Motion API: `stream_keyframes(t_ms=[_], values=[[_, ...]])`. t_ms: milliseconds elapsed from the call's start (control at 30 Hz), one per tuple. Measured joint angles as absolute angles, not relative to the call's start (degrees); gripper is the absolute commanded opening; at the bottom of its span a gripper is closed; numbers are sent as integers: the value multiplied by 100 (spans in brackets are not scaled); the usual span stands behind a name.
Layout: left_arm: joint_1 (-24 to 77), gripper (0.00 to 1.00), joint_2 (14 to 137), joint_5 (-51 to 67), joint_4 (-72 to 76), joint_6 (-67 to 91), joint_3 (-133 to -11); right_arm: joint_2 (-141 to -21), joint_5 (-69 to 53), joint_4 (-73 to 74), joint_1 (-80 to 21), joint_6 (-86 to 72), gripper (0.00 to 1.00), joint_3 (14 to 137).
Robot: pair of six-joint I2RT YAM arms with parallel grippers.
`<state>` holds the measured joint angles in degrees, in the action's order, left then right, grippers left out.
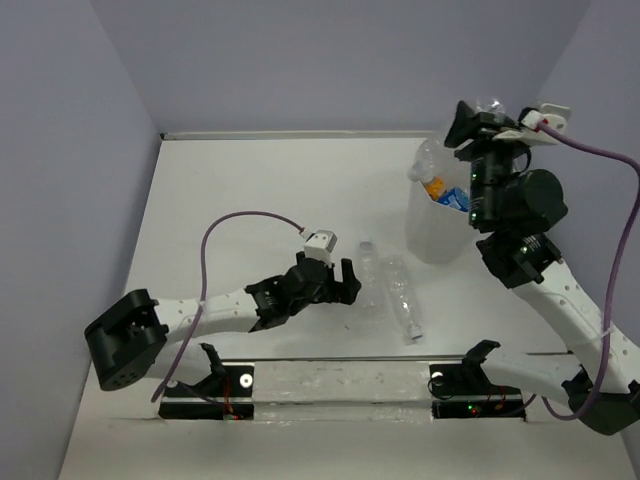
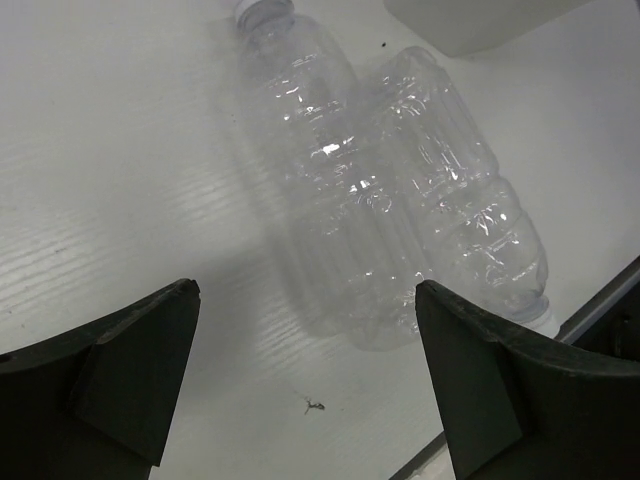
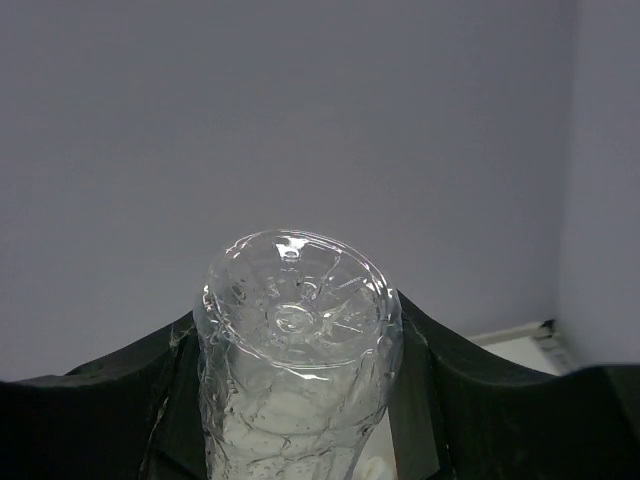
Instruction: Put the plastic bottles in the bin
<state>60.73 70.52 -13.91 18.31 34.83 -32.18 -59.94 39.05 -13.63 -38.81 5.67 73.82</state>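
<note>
My left gripper (image 2: pixel 305 300) gapes wide, two bottles (image 2: pixel 440 200) slanting just ahead. My right gripper (image 3: pixel 300 375) clamps a third bottle (image 3: pixel 290 300) up by the bin (image 1: pixel 435 238).

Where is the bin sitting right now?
The bin stands right of centre in the top view, by the right tool, with two clear bottles lying at its near left.

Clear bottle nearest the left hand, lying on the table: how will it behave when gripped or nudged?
The clear bottle looks empty and see-through, so it is probably very light. Its thin ribbed wall would likely dent under the left hand. Lying on its side against the second bottle, it may roll or shove that neighbour if nudged.
</note>
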Motion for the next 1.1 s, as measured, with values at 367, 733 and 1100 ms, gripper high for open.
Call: stream_keyframes(t_ms=[367, 733, 1100], values=[[6226, 99, 8781, -1011, 1841, 3656, -4230, -6759, 4799, -2484, -2213, 2108, 28, 7358], [6276, 90, 9507, -1087, 1712, 3684, -4508, -7017, 4652, -1511, -2213, 1199, 100, 6772], [6401, 49, 9546, -1376, 1605, 3673, -4512, -5561, 2703, -113, -2213, -631, 100, 6847]])
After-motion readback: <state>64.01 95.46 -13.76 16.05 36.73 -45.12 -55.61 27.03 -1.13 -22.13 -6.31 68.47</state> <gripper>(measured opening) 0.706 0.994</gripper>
